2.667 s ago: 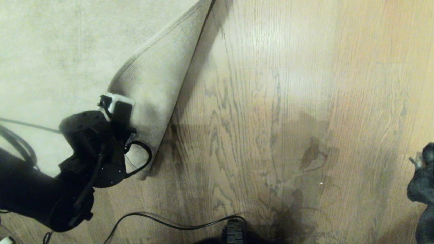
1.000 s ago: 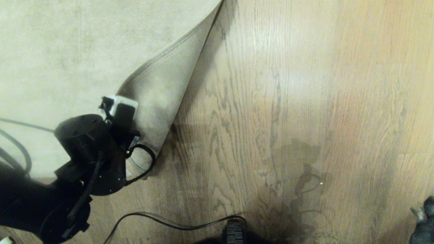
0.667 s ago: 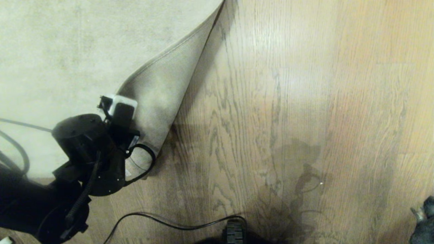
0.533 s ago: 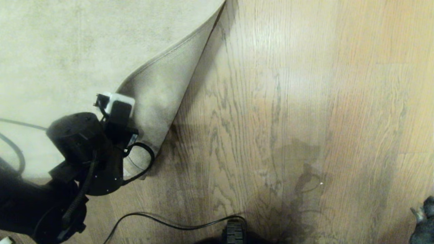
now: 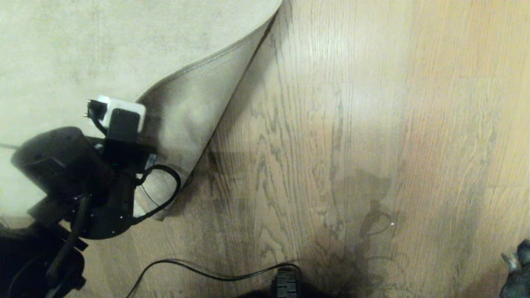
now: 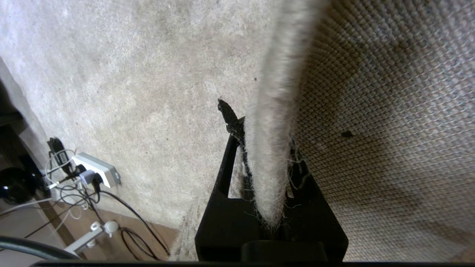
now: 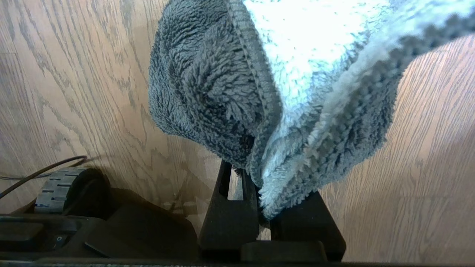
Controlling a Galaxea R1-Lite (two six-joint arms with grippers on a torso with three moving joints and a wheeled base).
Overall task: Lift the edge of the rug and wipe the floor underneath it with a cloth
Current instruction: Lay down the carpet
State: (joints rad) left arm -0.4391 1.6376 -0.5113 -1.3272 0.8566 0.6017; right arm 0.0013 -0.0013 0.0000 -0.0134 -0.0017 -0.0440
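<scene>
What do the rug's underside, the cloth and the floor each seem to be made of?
Rug edge underside: coarse woven backing, matt, with a ribbed grid. Cloth: fluffy grey pile, likely microfibre, with a stitched hem. Floor: wood or wood-look planks, with dark grain streaks and a slight sheen.

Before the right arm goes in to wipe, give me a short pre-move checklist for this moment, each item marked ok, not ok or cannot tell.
1. Left pincer shut on the pale grey-beige rug edge: ok, the pile sits pinched between its black fingers.
2. Rug corner folded back with its ribbed tan backing showing: ok.
3. Light brown wood-plank floor bared beside the fold: ok.
4. Right pincer shut on the fluffy grey cloth: ok.
5. Cloth over the strip to be wiped: not ok; it hangs at the head view's lower right corner.
6. Thin black cable lying on the floor clear of the wiping path: cannot tell.
</scene>
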